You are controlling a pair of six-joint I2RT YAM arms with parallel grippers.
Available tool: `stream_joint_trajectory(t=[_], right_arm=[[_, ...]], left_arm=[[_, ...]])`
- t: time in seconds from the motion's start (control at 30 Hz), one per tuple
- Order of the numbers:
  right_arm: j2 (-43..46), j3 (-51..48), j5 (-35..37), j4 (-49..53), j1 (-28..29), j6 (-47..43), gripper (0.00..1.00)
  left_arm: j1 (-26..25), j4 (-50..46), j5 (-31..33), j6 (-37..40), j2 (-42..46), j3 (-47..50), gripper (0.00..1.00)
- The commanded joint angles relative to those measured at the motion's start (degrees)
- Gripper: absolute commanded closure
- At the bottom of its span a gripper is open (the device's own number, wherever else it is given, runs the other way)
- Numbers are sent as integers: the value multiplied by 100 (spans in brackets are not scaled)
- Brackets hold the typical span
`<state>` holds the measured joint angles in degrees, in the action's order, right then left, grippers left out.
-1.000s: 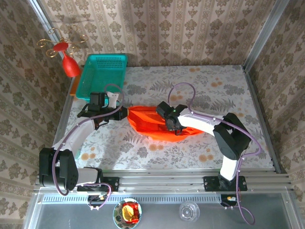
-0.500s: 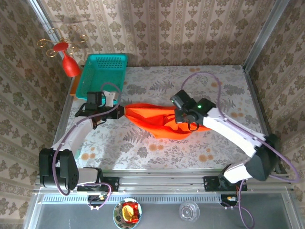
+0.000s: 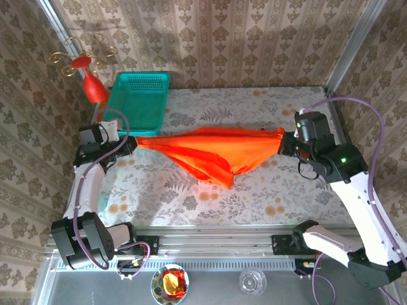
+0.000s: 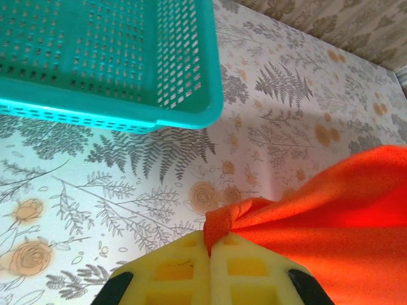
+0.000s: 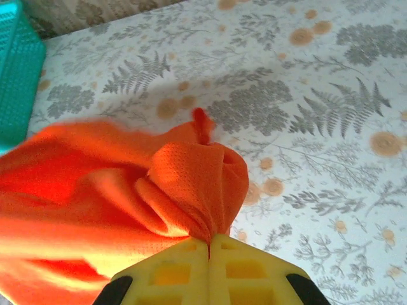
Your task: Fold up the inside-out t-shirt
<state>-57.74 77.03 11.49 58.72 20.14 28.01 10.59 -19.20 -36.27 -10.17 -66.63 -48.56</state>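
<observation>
top external: t-shirt [image 3: 219, 151] taut between both clamped jaws

Lab test booth: wallpapered panels [image 3: 254, 38], aluminium framing [image 3: 216, 240]

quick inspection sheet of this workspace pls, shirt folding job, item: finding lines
surface: floral-print table, no spills seen
job's things: orange-red t-shirt stretched between both grippers, its middle sagging toward the table
clutter: teal basket at the far left; red ornament with gold curls beside it; small dish and glass on the near ledge
grippers: left gripper shut on a shirt corner; right gripper shut on bunched shirt fabric
cables: purple cable arcs over the right arm, another loops by the left wrist; no snag seen
surroundings: patterned wallpaper, metal frame posts
</observation>
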Motion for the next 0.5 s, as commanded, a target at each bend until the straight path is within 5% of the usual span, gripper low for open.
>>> stream_joint_trajectory(t=[0.0,0.23,0.37,0.47], right_arm=[[-70,-618,-167,225,-283,-129,100],[-626,-1969,-761,-305,-397,44,99],[-809,-2068,-1039,-431,-314,47,57],[-863,-1934,-1149,-584,-279,-74,48]], left_arm=[[84,-161,54,-112,150,146,100],[-272,3,-107,-306,202,613,100],[-648,-242,298,-198,319,698,98],[-872,-368,556,-113,385,677,97]])
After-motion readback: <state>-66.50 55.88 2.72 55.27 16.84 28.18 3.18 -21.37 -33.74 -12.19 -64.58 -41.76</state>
